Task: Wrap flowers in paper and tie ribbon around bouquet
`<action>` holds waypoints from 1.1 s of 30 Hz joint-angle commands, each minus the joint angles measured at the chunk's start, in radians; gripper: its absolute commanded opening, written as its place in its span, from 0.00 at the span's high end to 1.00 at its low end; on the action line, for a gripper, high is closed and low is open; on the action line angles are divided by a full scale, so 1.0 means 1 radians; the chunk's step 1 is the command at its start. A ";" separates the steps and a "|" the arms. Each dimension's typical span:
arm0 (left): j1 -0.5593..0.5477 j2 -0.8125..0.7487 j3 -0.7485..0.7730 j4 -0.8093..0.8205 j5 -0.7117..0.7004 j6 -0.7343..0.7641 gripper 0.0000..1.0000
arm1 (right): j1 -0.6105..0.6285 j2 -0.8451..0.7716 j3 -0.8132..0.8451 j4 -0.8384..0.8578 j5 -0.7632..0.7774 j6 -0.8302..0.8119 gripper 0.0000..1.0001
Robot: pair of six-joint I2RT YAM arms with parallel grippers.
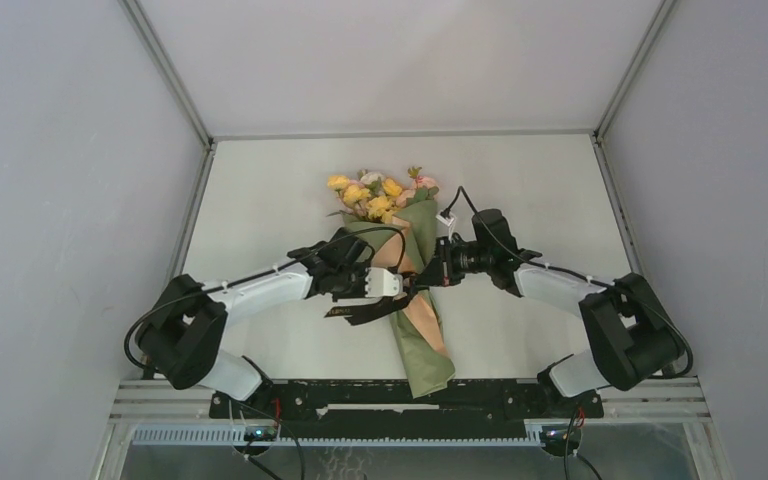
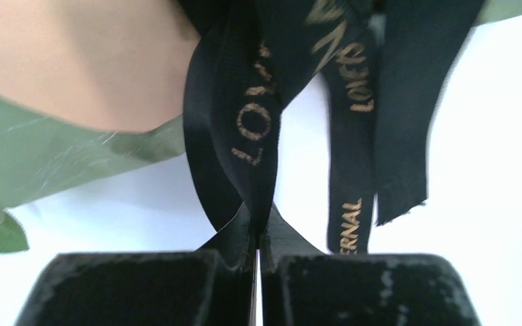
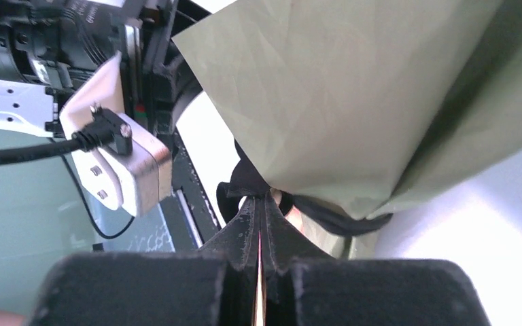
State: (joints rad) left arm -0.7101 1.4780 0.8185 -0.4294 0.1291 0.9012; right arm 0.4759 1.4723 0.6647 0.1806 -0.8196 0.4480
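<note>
The bouquet (image 1: pixel 425 360) lies on the table (image 1: pixel 260 190), flowers (image 1: pixel 375 195) at the far end, with both hands meeting at its narrow waist. The left hand (image 2: pixel 258 238) is pinching a strand of the ribbon (image 2: pixel 251 136). The right hand (image 3: pixel 259 217) pinches ribbon close against the paper (image 3: pixel 326 102) on the opposite side, probably so they can draw the tie tight while the cone stays rolled.

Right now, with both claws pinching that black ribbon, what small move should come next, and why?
Probably draw them apart to tighten the tie: left gripper and right gripper are both shut on the ribbon, which circles the bouquet in loose loops.
</note>
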 commanded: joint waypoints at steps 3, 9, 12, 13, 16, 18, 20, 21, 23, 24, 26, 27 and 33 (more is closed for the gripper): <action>0.019 -0.054 0.004 0.001 -0.088 0.075 1.00 | 0.002 -0.089 0.065 -0.271 0.140 -0.130 1.00; 0.033 -0.097 -0.029 -0.036 -0.092 0.097 1.00 | 0.002 -0.112 0.083 -0.338 0.181 -0.170 1.00; 0.043 -0.121 -0.047 -0.058 -0.093 0.100 1.00 | 0.001 -0.115 0.101 -0.364 0.204 -0.190 1.00; 0.044 -0.128 -0.052 -0.063 -0.092 0.102 1.00 | 0.001 -0.115 0.104 -0.368 0.207 -0.194 1.00; 0.044 -0.156 -0.042 -0.103 -0.059 0.093 1.00 | 0.001 -0.109 0.116 -0.372 0.212 -0.200 1.00; 0.040 -0.170 -0.019 -0.160 -0.013 0.081 1.00 | 0.005 -0.108 0.127 -0.381 0.217 -0.206 1.00; 0.030 -0.184 0.000 -0.211 0.028 0.079 1.00 | 0.009 -0.117 0.136 -0.389 0.230 -0.216 1.00; 0.025 -0.190 0.004 -0.225 0.039 0.078 1.00 | 0.010 -0.122 0.139 -0.392 0.236 -0.220 1.00; 0.020 -0.200 0.010 -0.239 0.052 0.065 1.00 | 0.010 -0.130 0.146 -0.399 0.261 -0.230 1.00; 0.020 -0.203 0.016 -0.243 0.056 0.057 1.00 | 0.011 -0.131 0.150 -0.411 0.275 -0.236 1.00; 0.019 -0.207 0.017 -0.253 0.061 0.052 1.00 | 0.006 -0.129 0.157 -0.437 0.308 -0.255 1.00; 0.020 -0.210 0.010 -0.253 0.054 0.053 1.00 | -0.003 -0.128 0.157 -0.444 0.323 -0.261 1.00; 0.030 -0.214 -0.076 -0.169 -0.037 0.108 1.00 | -0.039 -0.100 0.156 -0.429 0.350 -0.233 1.00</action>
State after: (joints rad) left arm -0.6884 1.2976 0.7822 -0.6346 0.1516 0.9745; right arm 0.4500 1.3750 0.7849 -0.2581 -0.5285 0.2253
